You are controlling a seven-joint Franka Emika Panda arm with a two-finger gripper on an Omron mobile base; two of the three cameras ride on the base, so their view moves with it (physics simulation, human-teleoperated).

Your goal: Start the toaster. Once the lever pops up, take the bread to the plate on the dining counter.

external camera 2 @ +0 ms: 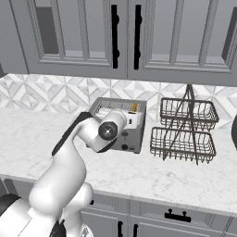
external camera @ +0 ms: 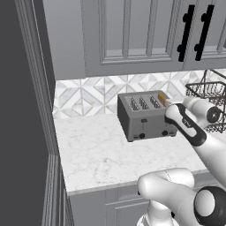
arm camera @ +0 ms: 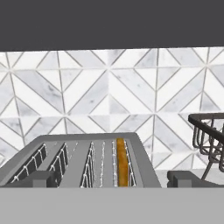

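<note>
Toaster (external camera: 145, 115) standing on the marble desk (external camera: 97, 150) against the tiled wall, long axis parallel to the wall, knobs facing the room. Wire basket rack (external camera 2: 185, 132) just right of it. Arm stretched forward, hand level over the toaster's front edge. Fingers (arm camera: 112, 178) spread wide, holding nothing. Bread (arm camera: 122, 162) on edge in the rightmost slot, between and beyond the fingertips, running front to back.

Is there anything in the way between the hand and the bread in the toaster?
Nothing visible blocks it. In the hand view the open hand looks straight over the toaster top, with the bread standing in its rightmost slot. The wire basket rack stands off to the right.
</note>
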